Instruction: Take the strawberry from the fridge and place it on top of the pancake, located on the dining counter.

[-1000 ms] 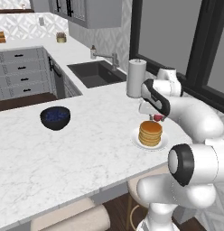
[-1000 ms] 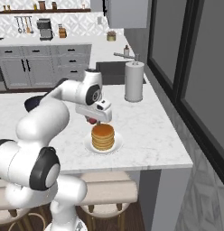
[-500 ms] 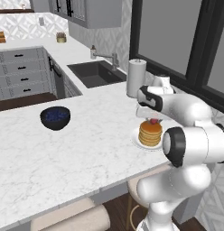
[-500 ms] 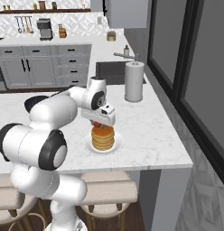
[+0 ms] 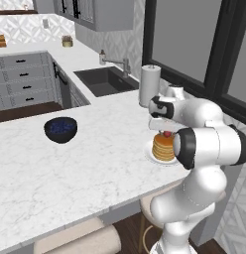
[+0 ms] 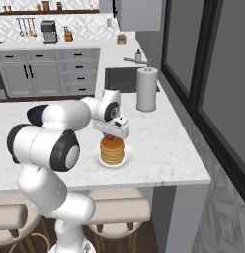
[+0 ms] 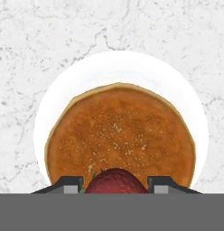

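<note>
Left base view, task items: the pancake (image 5: 163, 147) stack sits on a white plate (image 5: 151, 154) near the far right edge of the desk (image 5: 85, 173); the strawberry (image 5: 167, 134) shows as a red spot directly above the stack.
Left base view, claw: the claw (image 5: 165, 130) hangs just over the stack; the arm's forearm covers part of it, so the finger gap cannot be read here.
Left base view, surroundings: a dark bowl of blueberries (image 5: 60, 129) stands well apart to the left; a paper towel roll (image 5: 149, 85) stands behind the claw; a sink (image 5: 102, 81) with faucet (image 5: 119, 62) lies beyond.
Right base view, task items: pancake (image 6: 112, 150) in full side profile; strawberry (image 6: 110, 137) a sliver of red under the claw (image 6: 112, 135).
Right base view, obstruction: the arm's upper link hides most of the bowl.
Hand view, claw: both fingertips (image 7: 68, 184) flank the strawberry (image 7: 116, 181), narrowly set and gripping it.
Hand view, position: the berry is over the near rim of the pancake (image 7: 120, 135); contact with it cannot be determined.
</note>
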